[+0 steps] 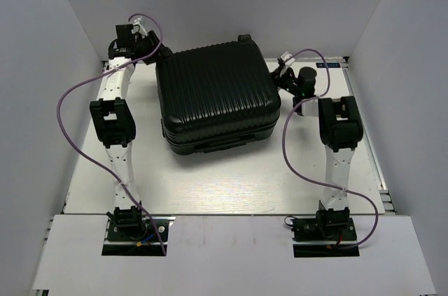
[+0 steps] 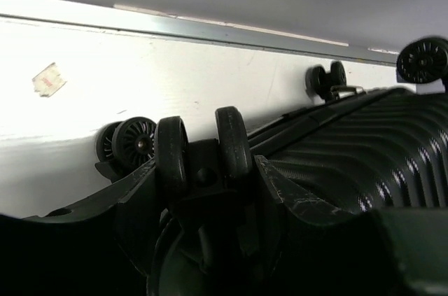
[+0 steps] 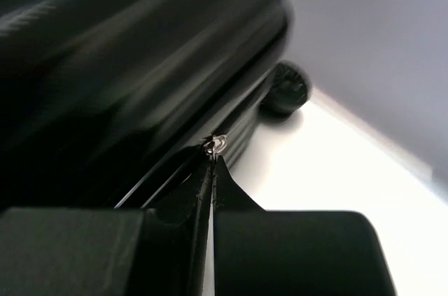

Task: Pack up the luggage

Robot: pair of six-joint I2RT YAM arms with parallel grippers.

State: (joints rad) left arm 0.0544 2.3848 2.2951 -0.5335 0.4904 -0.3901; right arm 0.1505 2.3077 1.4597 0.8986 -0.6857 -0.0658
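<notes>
luggage [image 1: 213,96]: lying closed and flat in the middle of the white counter [image 1: 231,184], ribbed shell facing up, wheels pointing towards the far edge.
left arm: reaching along the left side of the counter to the far left corner of the luggage.
left end effector [image 2: 204,173]: its fingers [image 2: 276,191] are standing apart, straddling a twin wheel [image 2: 233,145] at that corner; whether they are pressing on the wheel cannot be told.
other wheels, left wrist view: one [image 2: 133,143] is sitting just left of the twin wheel, a further pair [image 2: 325,79] is showing farther along the same edge, and one more [image 2: 423,60] is sticking up at the right of that view.
right arm: bending in from the right towards the right side of the luggage, near its far corner.
right end effector [image 3: 213,159]: fingers are pressing together, pinching at a small silver zipper pull [image 3: 218,144] on the seam between the two shells.
corner wheel [image 3: 285,89]: resting on the counter just beyond the zipper pull in the right wrist view.
paper scrap [image 2: 47,79]: lying on the counter, well apart from the luggage.
purple cables [image 1: 70,96]: looping loosely beside each arm.
</notes>
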